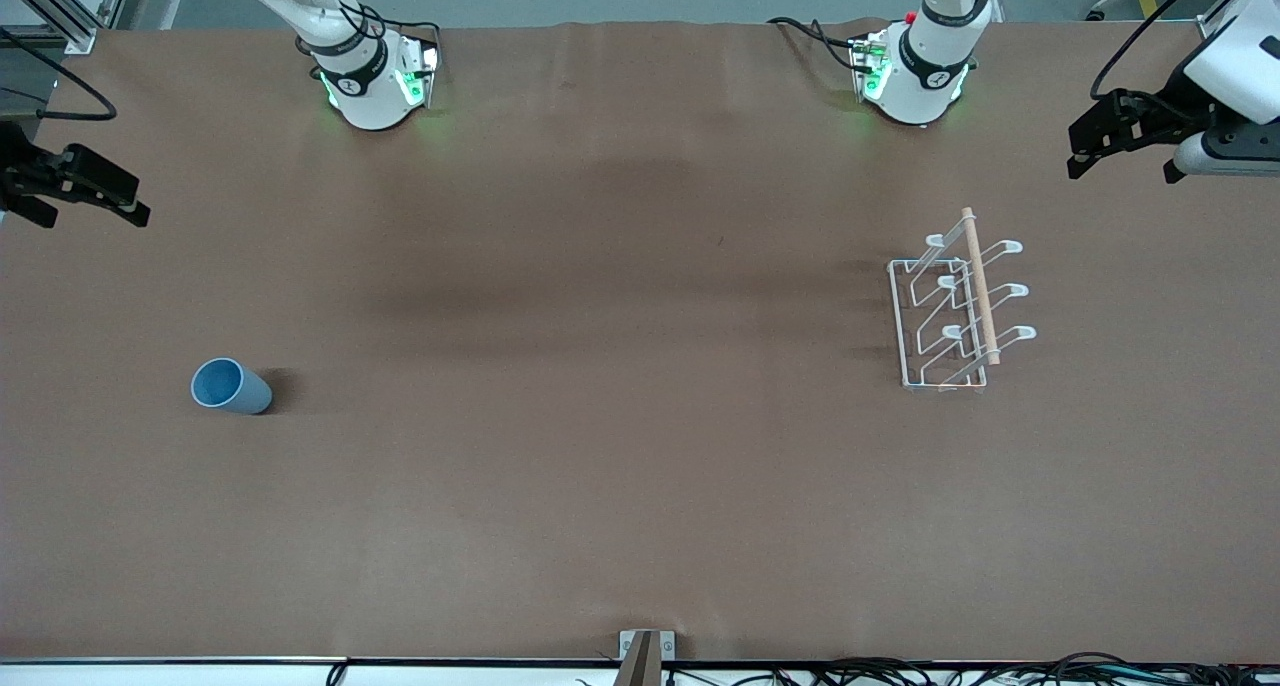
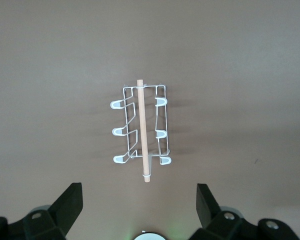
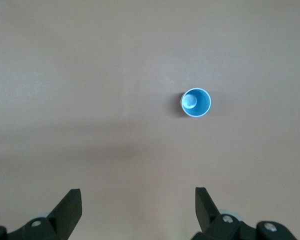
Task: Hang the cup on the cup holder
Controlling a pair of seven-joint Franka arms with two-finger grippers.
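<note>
One light-blue cup (image 1: 231, 386) stands upright, mouth up, on the brown table (image 1: 600, 466), toward the right arm's end and nearer the front camera's edge than the cup holder (image 1: 955, 311). The white wire cup holder sits toward the left arm's end, well apart from the cup, prongs bare. The right gripper (image 3: 138, 212) hangs high over its end of the table, fingers spread wide, holding nothing. The left gripper (image 2: 140, 212) waits likewise over its end, wide and unladen.
</note>
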